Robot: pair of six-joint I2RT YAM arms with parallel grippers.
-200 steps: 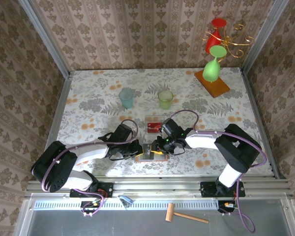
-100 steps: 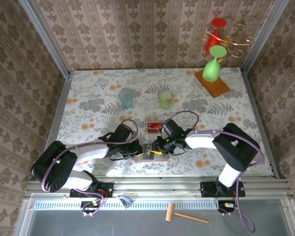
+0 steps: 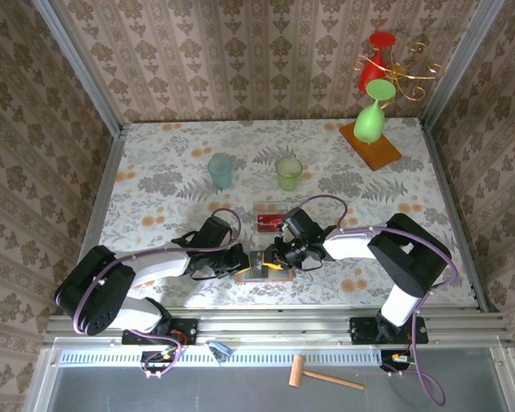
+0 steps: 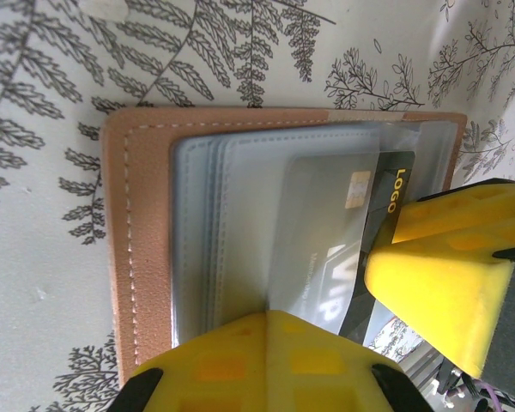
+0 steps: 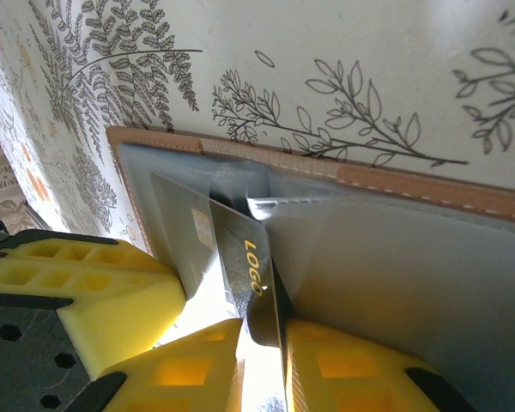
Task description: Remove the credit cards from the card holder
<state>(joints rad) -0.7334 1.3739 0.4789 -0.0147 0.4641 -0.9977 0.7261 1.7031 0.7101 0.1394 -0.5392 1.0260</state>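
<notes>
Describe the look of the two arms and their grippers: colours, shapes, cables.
The left arm and right arm have white links with bulky black joint housings; a purple cable loops along each. The left gripper and right gripper have chunky yellow fingers moulded with square recesses, on black mounts.

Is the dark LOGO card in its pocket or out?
Partly out: most of the dark card sits under the translucent pocket of the card holder, but its LOGO end pokes out between the right end effector's fingers.
</notes>
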